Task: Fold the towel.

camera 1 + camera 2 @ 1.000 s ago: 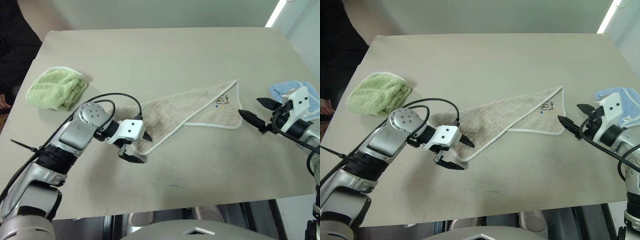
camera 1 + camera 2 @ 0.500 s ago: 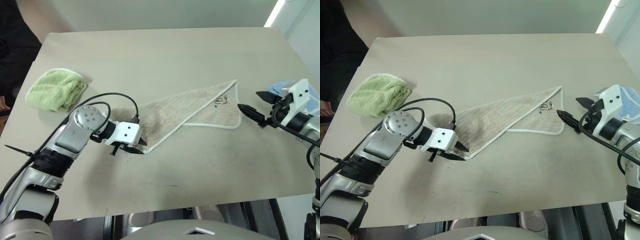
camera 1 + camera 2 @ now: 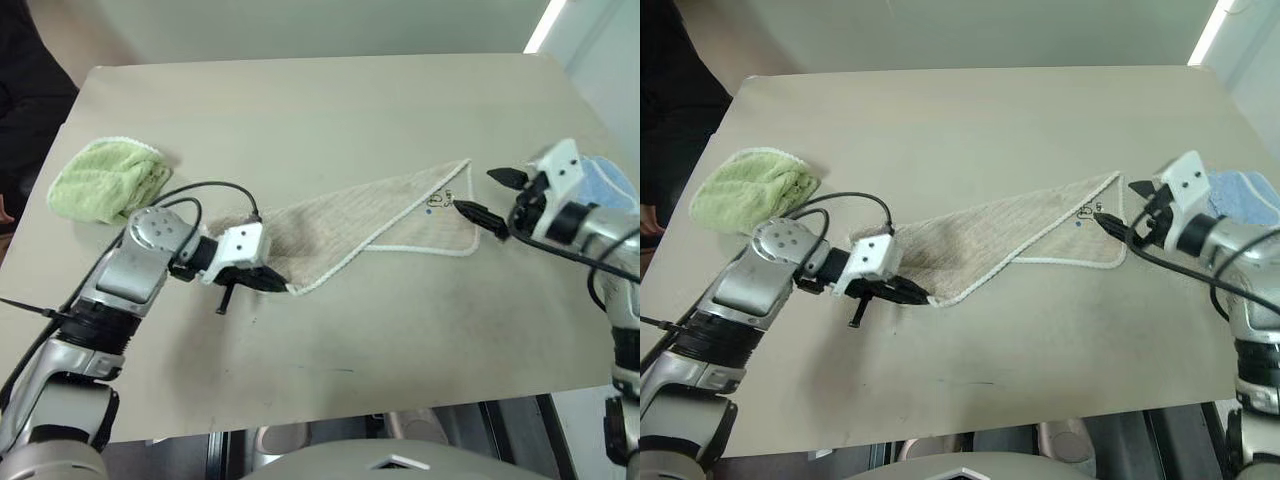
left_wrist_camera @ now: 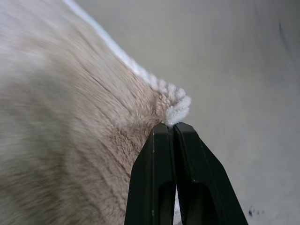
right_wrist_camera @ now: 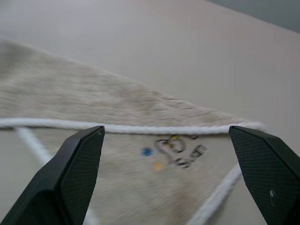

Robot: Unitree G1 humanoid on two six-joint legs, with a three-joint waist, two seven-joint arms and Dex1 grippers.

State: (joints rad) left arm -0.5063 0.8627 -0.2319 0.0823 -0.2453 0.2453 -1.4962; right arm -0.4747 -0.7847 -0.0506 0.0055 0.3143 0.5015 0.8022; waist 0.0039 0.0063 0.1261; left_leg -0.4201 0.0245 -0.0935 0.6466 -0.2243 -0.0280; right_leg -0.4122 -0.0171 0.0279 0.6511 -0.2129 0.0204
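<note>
towel (image 3: 370,222): beige, white corded edge, lying partly folded mid-table (image 3: 330,110), running from near-left corner up to far-right corner; logo with blue dot at right end
left gripper (image 4: 174,129): fingers pinched tight on towel's near-left corner, white edging bunched at the tips
right gripper (image 3: 488,197): fingers spread wide, holding nothing, at towel's right end, tips bracketing the logo area in the wrist view; contact with cloth not clear
green cloth (image 3: 98,180): bunched, far left on table, well apart from towel
blue cloth (image 3: 1243,196): right table edge, behind right gripper
</note>
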